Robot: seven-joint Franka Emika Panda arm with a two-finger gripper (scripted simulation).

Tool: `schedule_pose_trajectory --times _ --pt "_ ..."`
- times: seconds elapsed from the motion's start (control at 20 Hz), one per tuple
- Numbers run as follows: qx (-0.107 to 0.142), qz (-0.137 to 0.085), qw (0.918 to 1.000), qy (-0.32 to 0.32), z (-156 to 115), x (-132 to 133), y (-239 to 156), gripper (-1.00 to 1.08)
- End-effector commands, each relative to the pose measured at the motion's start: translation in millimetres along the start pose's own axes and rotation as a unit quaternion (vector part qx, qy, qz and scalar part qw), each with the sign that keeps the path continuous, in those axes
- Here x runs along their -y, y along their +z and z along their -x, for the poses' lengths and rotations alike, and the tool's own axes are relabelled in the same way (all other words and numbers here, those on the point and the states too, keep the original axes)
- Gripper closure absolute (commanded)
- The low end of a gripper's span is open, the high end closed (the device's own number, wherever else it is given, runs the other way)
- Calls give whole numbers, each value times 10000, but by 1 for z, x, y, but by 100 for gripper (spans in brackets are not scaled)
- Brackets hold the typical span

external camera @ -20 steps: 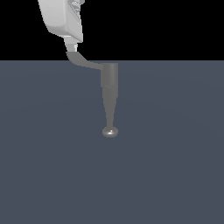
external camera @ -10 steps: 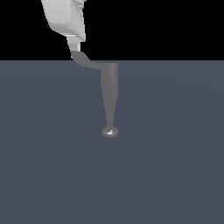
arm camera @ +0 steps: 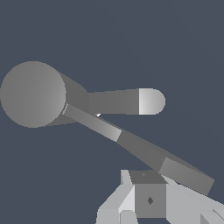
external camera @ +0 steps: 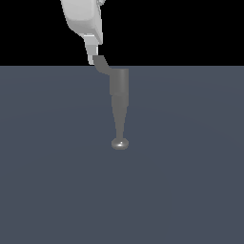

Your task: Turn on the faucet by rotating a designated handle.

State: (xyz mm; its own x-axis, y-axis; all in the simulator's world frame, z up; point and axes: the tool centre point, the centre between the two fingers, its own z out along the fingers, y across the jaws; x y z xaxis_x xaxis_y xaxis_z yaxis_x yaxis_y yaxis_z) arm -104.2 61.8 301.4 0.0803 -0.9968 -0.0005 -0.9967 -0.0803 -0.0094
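In the exterior view, the faucet [external camera: 119, 102] stands where it did a second ago, its cylindrical body narrowing to the spout's shiny rounded knob [external camera: 120, 143] on the dark grey surface [external camera: 190, 181]. The handle [external camera: 102, 66] still juts from the top of the body toward the exterior view's left, but it has swung slightly toward the body and looks a touch steeper. The white gripper [external camera: 92, 51] has moved with it, toward the exterior view's right, and its finger tip meets the handle's outer end. I judge the rotation has begun but has most of its travel left. In the wrist view, the faucet body [arm camera: 33, 94] shows as a round end-on disc with the spout [arm camera: 127, 101] running out from it. The handle [arm camera: 140, 148] crosses diagonally down to its flared tip, which lies right against the gripper [arm camera: 148, 199]. Only part of the fingers shows, so I cannot tell whether they are spread or pressed together; nothing looks pinched between them.
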Motion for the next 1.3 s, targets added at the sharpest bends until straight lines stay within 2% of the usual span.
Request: schedule_pose_trajectory --times 0.0,0.15,0.25,1.0,1.05,1.1,1.25 --pt "-2 40 10000 48 -12 -10 2 108" --pt "-3 47 10000 47 -21 -19 2 108" --pt "0 9 10000 9 -14 -14 0 108" --pt "-3 43 10000 44 -104 -16 2 108" --pt "-3 43 10000 44 -104 -16 2 108" --pt "-1 18 9999 -112 -84 -14 0 108" --pt "-2 21 10000 -94 -93 -7 0 108"
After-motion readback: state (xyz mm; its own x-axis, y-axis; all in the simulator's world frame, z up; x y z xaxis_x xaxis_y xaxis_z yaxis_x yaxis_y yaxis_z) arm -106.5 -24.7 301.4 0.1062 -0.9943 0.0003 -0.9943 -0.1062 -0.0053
